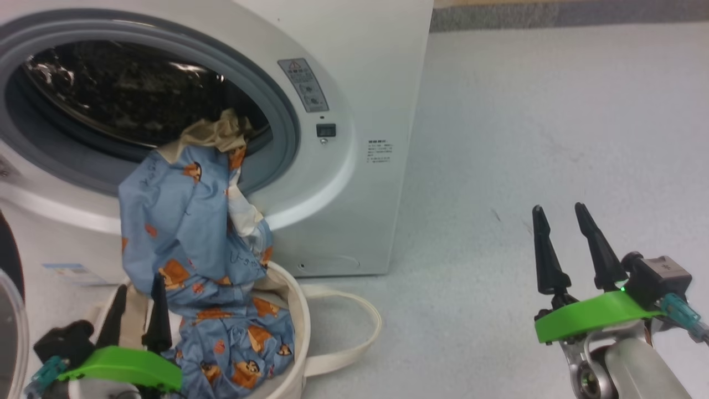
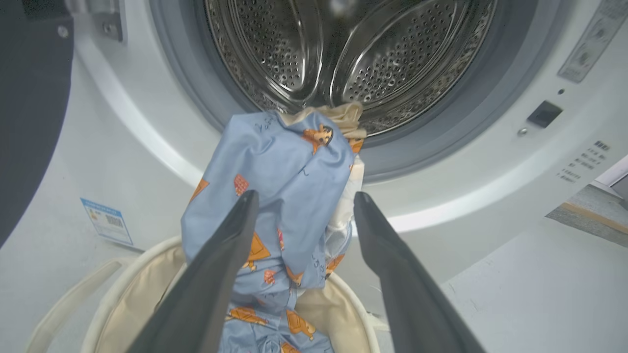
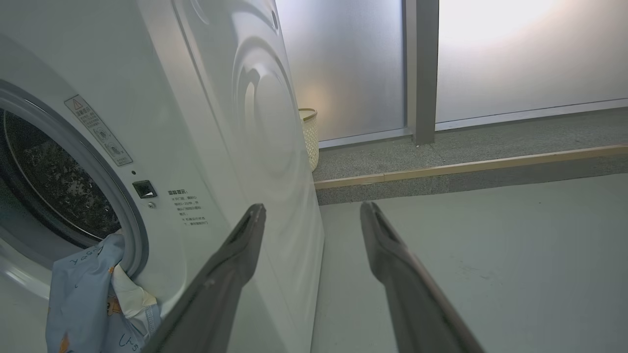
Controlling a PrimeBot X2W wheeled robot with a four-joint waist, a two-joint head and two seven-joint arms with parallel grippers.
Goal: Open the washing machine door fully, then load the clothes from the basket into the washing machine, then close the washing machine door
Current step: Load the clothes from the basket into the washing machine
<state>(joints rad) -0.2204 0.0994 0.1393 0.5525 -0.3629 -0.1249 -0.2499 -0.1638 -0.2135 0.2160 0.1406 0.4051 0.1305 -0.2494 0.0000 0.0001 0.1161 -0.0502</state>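
The washing machine (image 1: 354, 83) stands with its mouth uncovered, grey ring and steel drum (image 2: 373, 54) showing. The washing machine door (image 1: 8, 255) is swung out at the far left edge, its dark rim (image 2: 29, 122) beside the opening. The clothes (image 1: 177, 221) hang as one blue bear-print length from the drum lip down into the basket (image 1: 299, 316), with the cream-yellow garment (image 1: 219, 133) bunched on the lip. My left gripper (image 1: 138, 282) is open over the basket's left side, the blue fabric (image 2: 284, 176) just beyond its fingers. My right gripper (image 1: 558, 208) is open above bare floor, right of the machine.
A blue label (image 2: 105, 220) sits low on the machine's front. Behind the machine stands a pale lattice bin (image 3: 309, 142) by a frosted glass wall. A raised step with a wooden edge (image 3: 466, 169) crosses the floor. The basket's looped handle (image 1: 360, 327) lies on the floor.
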